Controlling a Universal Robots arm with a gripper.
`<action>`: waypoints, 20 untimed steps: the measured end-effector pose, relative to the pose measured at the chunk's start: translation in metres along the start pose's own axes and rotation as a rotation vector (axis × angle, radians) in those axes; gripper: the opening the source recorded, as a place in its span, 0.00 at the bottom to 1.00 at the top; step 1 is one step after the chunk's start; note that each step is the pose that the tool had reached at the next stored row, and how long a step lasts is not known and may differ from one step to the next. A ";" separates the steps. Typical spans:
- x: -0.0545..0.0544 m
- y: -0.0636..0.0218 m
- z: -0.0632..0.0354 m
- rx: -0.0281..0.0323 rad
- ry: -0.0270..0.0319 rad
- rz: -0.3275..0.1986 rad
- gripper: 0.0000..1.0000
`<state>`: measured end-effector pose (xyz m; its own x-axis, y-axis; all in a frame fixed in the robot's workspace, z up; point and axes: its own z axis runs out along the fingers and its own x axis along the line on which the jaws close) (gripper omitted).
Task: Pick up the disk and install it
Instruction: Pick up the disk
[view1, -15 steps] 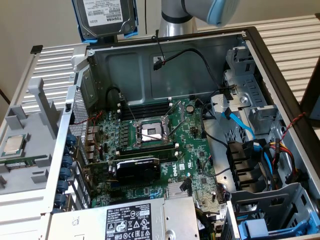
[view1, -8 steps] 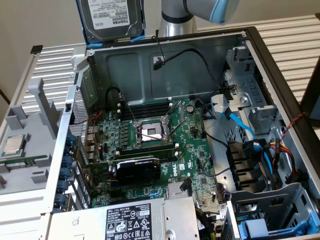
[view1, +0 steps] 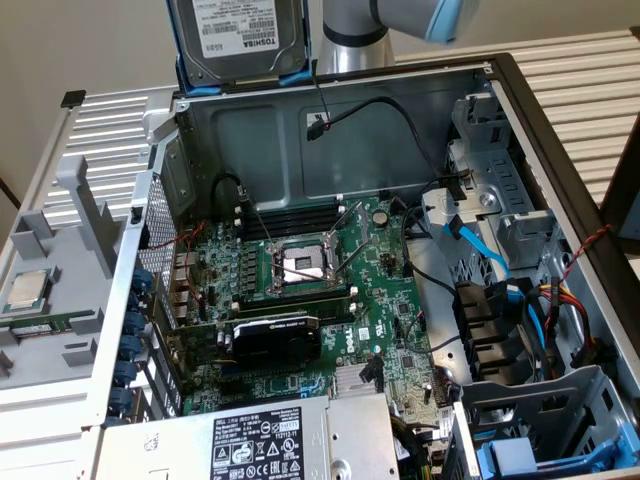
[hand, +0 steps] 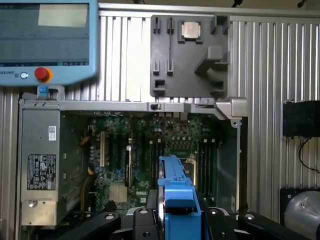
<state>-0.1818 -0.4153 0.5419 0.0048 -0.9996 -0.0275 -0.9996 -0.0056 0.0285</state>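
One thing held: the disk (view1: 238, 38), a grey metal hard drive with a white label, clipped in a blue plastic carrier frame.
Gripper (hand: 178, 225): black fingers clamped on the carrier's two sides, the drive edge-on between them.
Position: raised above the far wall of the open black computer case (view1: 530, 120), well apart from the grey metal drive cage (view1: 500, 215) at the exterior view's right.
Doing it well: probably keep the drive square in the grip and clear of the loose black cable (view1: 385, 101).

"TOSHIBA" on the disk (view1: 240, 35)
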 end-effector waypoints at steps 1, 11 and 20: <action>0.003 -0.0031 -0.0016 -0.0020 -0.0001 0.000 0.37; 0.024 -0.0382 -0.0155 -0.0255 -0.0001 0.001 0.37; 0.037 -0.0758 -0.0209 -0.0353 -0.0001 0.001 0.37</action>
<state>-0.1052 -0.4528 0.5596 0.0038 -0.9996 -0.0276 -0.9979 -0.0056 0.0638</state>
